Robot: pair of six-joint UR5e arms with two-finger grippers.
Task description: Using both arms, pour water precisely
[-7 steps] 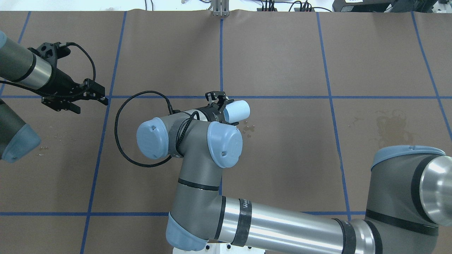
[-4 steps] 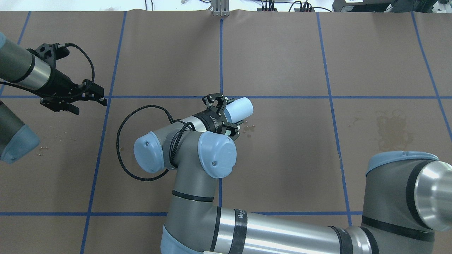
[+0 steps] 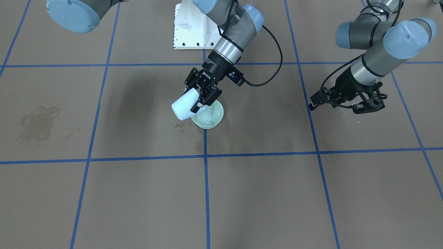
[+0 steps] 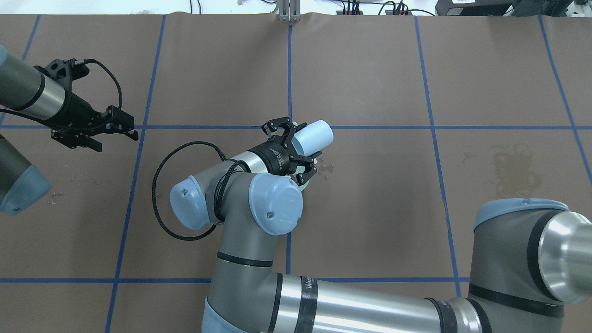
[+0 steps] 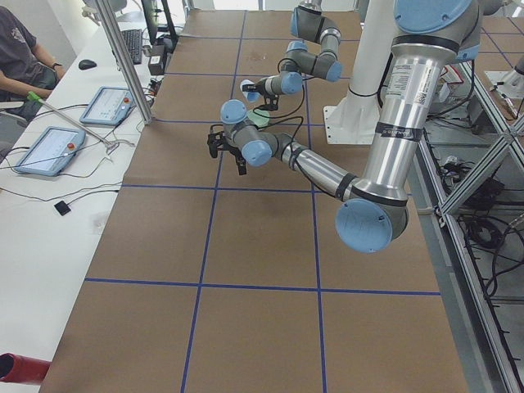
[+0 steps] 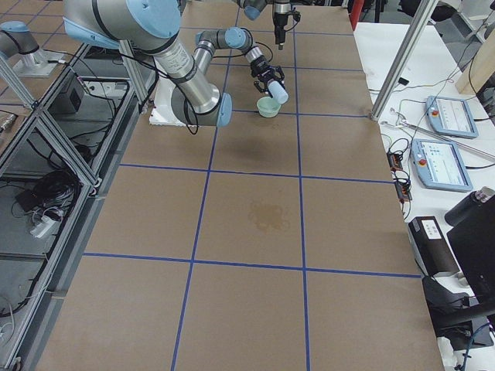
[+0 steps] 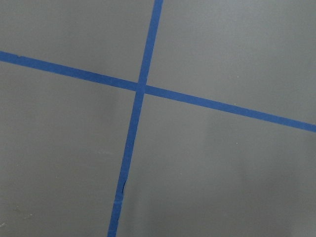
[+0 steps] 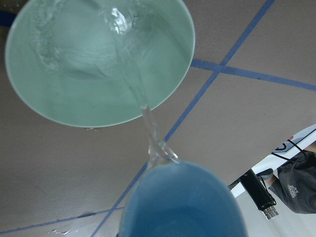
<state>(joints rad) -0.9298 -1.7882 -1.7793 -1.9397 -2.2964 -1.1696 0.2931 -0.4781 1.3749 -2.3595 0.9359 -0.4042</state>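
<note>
My right gripper (image 4: 297, 149) is shut on a pale blue cup (image 4: 317, 136) and holds it tilted over a pale green bowl (image 3: 217, 119) near the table's middle. In the right wrist view a thin stream of water (image 8: 147, 123) runs from the cup's lip (image 8: 182, 202) into the bowl (image 8: 59, 98), where it ripples. The front view shows the cup (image 3: 182, 107) in the gripper (image 3: 201, 95), just above the bowl's rim. My left gripper (image 4: 118, 140) is open and empty, apart at the table's left side; it also shows in the front view (image 3: 332, 103).
Small spilled drops (image 3: 180, 126) lie on the brown paper beside the bowl. A dried water stain (image 4: 513, 169) marks the right part of the table. Blue tape lines (image 7: 140, 89) cross the table. A white pedestal base (image 3: 188, 31) stands behind the bowl.
My right wrist has turned and tipped the cup further over the bowl, and its elbow has shifted left. My left gripper has drifted slightly left.
</note>
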